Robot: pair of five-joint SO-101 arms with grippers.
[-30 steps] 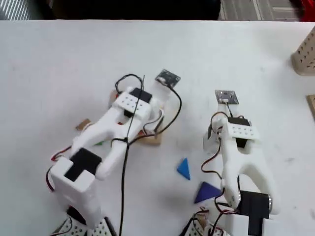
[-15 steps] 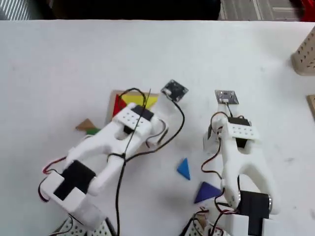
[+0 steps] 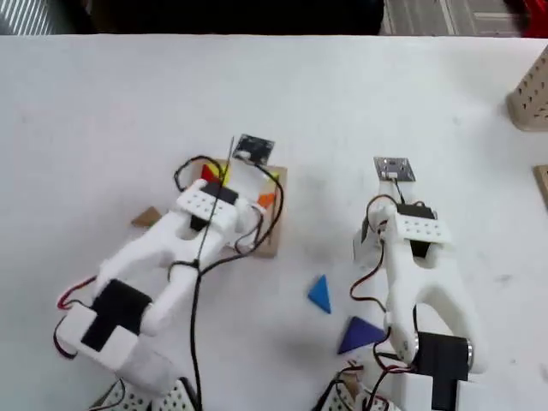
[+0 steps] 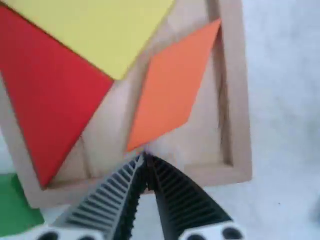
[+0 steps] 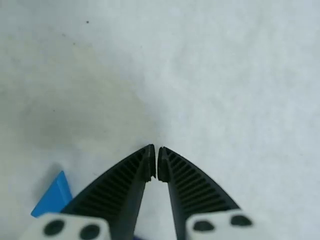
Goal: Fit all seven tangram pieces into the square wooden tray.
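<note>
The left gripper [image 4: 146,162] has its two fingers pressed together with nothing between them. Their tips sit just inside the rim of the one wooden tray [image 4: 235,75], right at the sharp corner of the orange piece [image 4: 172,90]. Three pieces lie in the tray, all beyond those fingertips: the orange one nearest, then the red triangle [image 4: 45,100] and the yellow triangle [image 4: 100,30], which meet edge to edge farther on. A fourth piece, green [image 4: 12,212], lies outside the tray, just across the rim and back beside the fingers.

The right gripper [image 5: 155,162] also has its fingers together and holds nothing, with the tips above the bare white table [image 3: 103,103]. One blue triangle [image 5: 52,197] lies back beside these fingers, near their base.

In the high view, three pieces lie loose on the table: the blue triangle, a purple triangle [image 3: 360,332] near it, and a brown triangle [image 3: 147,217] on the far side of the tray. That makes seven pieces, three in and four out.
</note>
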